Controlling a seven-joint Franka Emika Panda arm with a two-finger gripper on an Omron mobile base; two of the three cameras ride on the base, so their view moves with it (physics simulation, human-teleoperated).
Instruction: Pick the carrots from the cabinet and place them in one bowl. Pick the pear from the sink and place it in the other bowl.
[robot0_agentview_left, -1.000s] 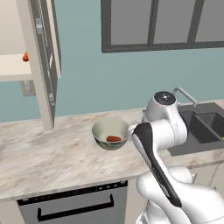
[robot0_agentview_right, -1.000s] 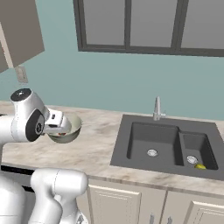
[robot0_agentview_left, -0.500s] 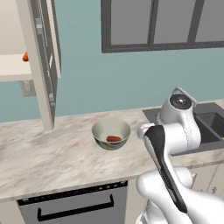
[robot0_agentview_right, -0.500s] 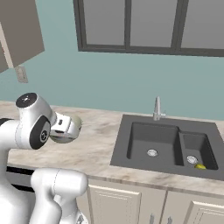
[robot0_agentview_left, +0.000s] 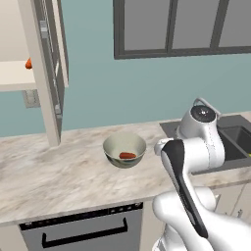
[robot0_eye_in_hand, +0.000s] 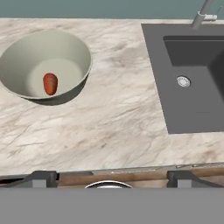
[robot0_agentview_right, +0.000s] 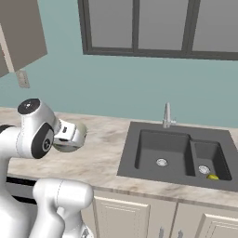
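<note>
Left base view: white arm folded over the marble tabletop [robot0_agentview_left: 54, 171], its upper joint raised just right of the bowl [robot0_agentview_left: 124, 149]. 1 cream-interior bowl, upright on the tabletop, holding 1 carrot [robot0_agentview_left: 127, 155]. 1 further carrot [robot0_agentview_left: 28, 63] on the pale shelf of the open cabinet [robot0_agentview_left: 46, 73], at the left edge. 1 wall socket below the shelf. Teal wall, dark-framed window above.

Right base view: arm bent low at left, wrist section level over the tabletop, hiding most of the bowl. 1 dark sink [robot0_agentview_right: 179, 153] with 2 basins, 2 round drains, 1 chrome faucet [robot0_agentview_right: 166, 116]. 1 yellow-green pear [robot0_agentview_right: 213, 176] in the smaller right basin, just beside its drain. Cream cupboards below.

Hand view: claw [robot0_eye_in_hand: 109, 177] looking down over the tabletop, fingers [robot0_eye_in_hand: 41, 177] spread wide apart, nothing between them. 1 bowl at upper left, 1 carrot inside; 1 sink basin at right, well apart from the bowl.
</note>
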